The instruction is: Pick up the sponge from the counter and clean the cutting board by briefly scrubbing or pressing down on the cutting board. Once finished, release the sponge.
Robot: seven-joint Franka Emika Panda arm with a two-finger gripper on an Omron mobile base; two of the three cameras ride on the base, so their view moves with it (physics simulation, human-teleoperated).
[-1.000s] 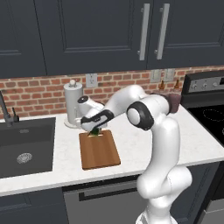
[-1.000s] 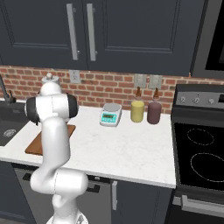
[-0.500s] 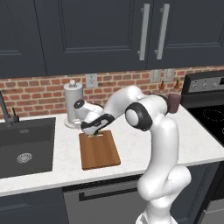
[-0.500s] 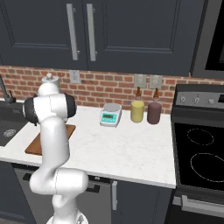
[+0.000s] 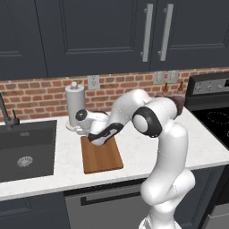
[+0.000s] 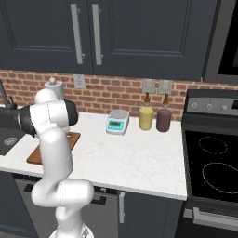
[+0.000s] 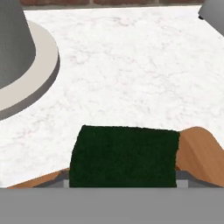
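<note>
Sponge [image 7: 124,156] sits between the gripper [image 5: 96,137] fingers — seemingly pinched — over the cutting board [image 5: 102,156].

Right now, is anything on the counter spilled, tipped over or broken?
Nothing stands out. The cutting board lies flat on the counter, the sponge sits at its far edge, and the paper towel holder stands upright. No spill shows.

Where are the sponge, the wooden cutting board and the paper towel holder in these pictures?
sponge [image 7: 124,155], hand view, middle of its dark green top.
cutting board [image 5: 103,159], left base view, bare wood near its centre.
paper towel holder [image 5: 74,105], left base view, side of the upright roll.
</note>
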